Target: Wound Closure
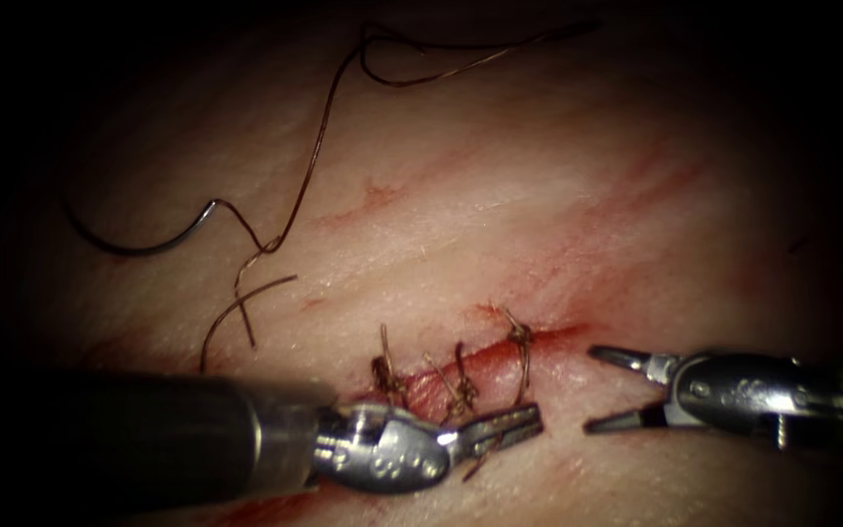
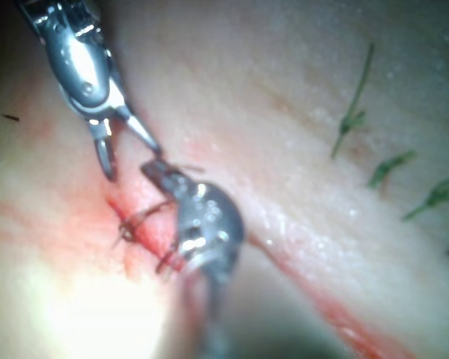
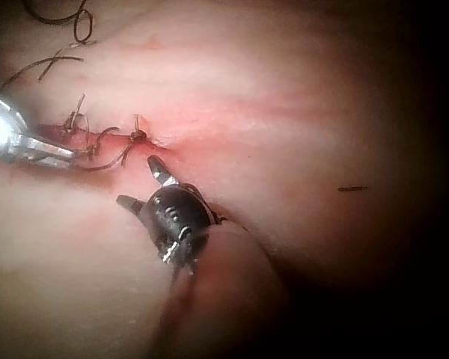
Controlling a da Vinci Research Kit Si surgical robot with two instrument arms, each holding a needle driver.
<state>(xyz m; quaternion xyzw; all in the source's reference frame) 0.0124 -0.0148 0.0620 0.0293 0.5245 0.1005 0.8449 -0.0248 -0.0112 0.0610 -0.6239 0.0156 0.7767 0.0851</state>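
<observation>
Lying free on the tissue point(image 1: 461, 195) far to the left of the cut point(image 1: 500, 356), the needle point(image 1: 139, 244) is in neither tool and not in the tissue, its thread point(image 1: 314, 146) trailing off behind it. Your left tool point(image 1: 529, 422) rests pressed together at the near edge of the cut, apparently pinching a thread end from the rightmost stitch point(image 1: 521, 351), though you cannot be sure. Your right tool point(image 1: 597, 390) waits spread and empty just right of the cut, likely placed to reach that thread.

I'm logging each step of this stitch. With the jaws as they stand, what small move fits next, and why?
Probably the right arm's tool, jaws open and empty, should close in on the dark thread tail held taut by the left arm's tool. The curved steel needle lies free on the pale tissue, left of the cut.
</observation>
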